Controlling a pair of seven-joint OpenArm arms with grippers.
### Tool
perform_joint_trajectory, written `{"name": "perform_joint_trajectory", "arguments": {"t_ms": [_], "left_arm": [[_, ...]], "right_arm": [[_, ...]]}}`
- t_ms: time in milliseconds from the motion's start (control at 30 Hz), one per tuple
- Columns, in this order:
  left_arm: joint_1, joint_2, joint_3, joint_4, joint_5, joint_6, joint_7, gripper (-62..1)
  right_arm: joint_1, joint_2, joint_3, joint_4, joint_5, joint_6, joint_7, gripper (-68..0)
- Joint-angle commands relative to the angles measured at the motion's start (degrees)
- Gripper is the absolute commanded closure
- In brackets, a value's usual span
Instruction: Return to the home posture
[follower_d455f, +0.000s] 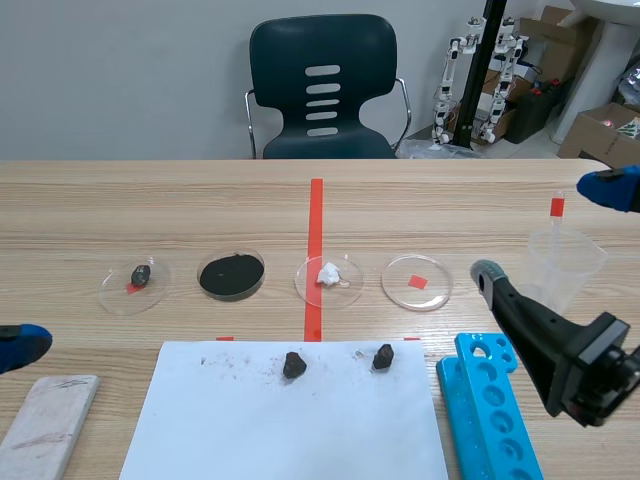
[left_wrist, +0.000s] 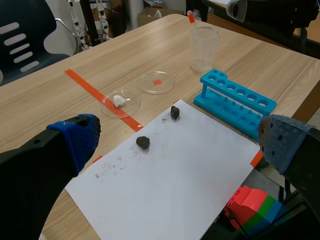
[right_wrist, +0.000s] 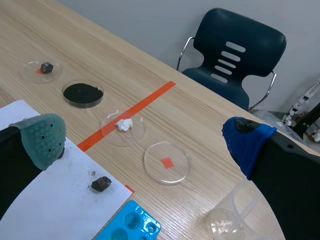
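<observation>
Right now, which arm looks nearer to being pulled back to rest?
Probably the left: only one fingertip of the open, empty left gripper shows in the scene view. The right gripper, open too, hangs over the table beside the beaker and blue rack.

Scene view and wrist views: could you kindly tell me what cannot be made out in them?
Grey slab, scene view: cut off by the bottom edge.
Dark lump in the leftmost dish, scene view: too small to identify.
Beaker, right wrist view: cut off by the picture's edge.
Coloured block, left wrist view: partly behind a finger.
</observation>
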Motion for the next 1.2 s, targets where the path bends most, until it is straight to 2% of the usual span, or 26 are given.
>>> {"name": "perform_joint_trajectory", "arguments": {"t_ms": [0,400,633,733,900,1067,1167], "left_arm": [[0.0,0.3,0.2,0.3,-0.3,-0.1,-0.9,-62.3],[0.0,0.3,0.2,0.3,-0.3,0.1,-0.7,-62.3],[0.0,0.3,0.2,0.3,-0.3,0.1,-0.7,-62.3],[0.0,0.3,0.2,0.3,-0.3,0.1,-0.7,-62.3],[0.0,0.3,0.2,0.3,-0.3,0.1,-0.7,-62.3],[0.0,0.3,0.2,0.3,-0.3,0.1,-0.7,-62.3],[0.0,0.3,0.2,0.3,-0.3,0.1,-0.7,-62.3]], "right_arm": [[0.8,0.7,0.2,0.0,0.6,0.0,0.9,-67.9],[0.7,0.7,0.2,0.0,0.6,0.0,0.8,-67.9],[-4.3,0.7,0.9,2.7,0.7,-0.3,-2.2,-67.9],[-7.1,0.7,0.9,4.9,0.7,-2.5,-2.8,-67.9],[-12.0,0.7,0.9,8.5,0.7,-7.9,-3.0,-67.9],[-14.2,0.7,0.9,10.4,0.7,-9.5,-3.0,-67.9],[-14.1,0.7,0.9,10.4,0.7,-11.5,-2.9,-67.9]]}}
